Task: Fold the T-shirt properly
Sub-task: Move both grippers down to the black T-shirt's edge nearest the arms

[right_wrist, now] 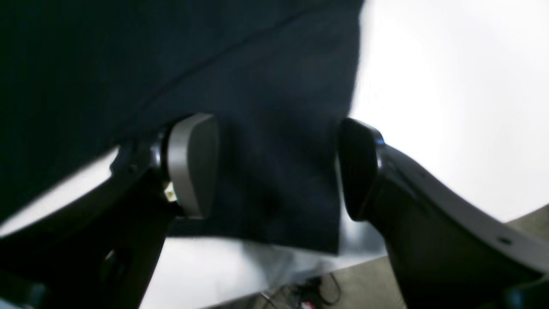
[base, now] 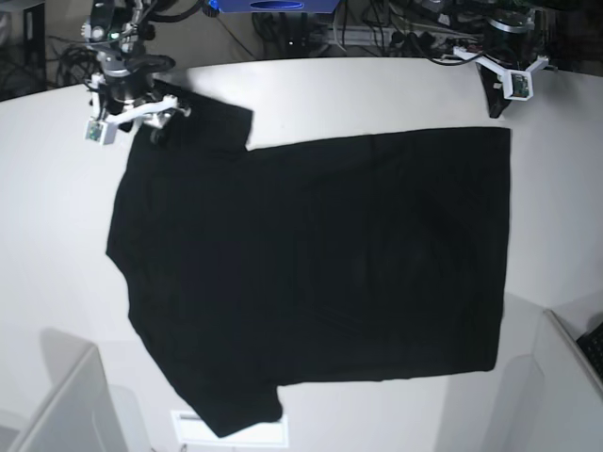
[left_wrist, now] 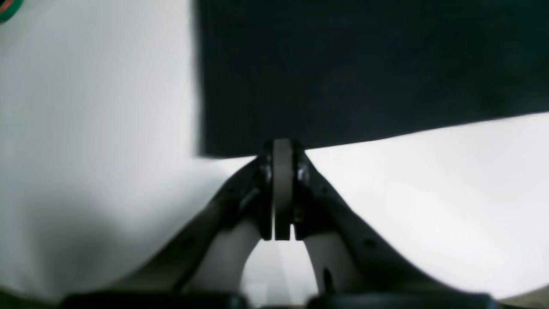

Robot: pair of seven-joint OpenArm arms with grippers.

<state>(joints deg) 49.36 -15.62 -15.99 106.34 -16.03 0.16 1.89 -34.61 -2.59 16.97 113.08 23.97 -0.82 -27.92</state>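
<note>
Shirt (base: 311,273) lies spread flat across the white table (base: 377,94), plain black side up, no print showing; its hem runs down the base view's right side, its shoulders and sleeves sit at that view's left, one sleeve reaching toward the far left corner and the other toward the near edge.

Left gripper (left_wrist: 282,148) hangs at the far right of the base view, just beyond the shirt's far hem corner; its jaws are pressed together, the pale pads meeting with no gap and nothing between them; in the left wrist view the tips sit right at the cloth's straight edge, near the corner (whether they touch the fabric or only overlap it in the view, I cannot tell); bare table lies on both sides of the fingers.

Right gripper (right_wrist: 274,167) is at the far left of the base view, over the far sleeve; its jaws stand wide apart, and in the right wrist view the sleeve's dark cloth fills the space between them, with one grey pad (right_wrist: 191,165) on one side and the dark finger on the other; neither finger visibly presses the cloth, so nothing is gripped; the sleeve's edge ends just below the fingers, with table beyond it and floor cables visible past the table's rim.

Both wrist views are blurred, so fine creases in the cloth cannot be made out.
</note>
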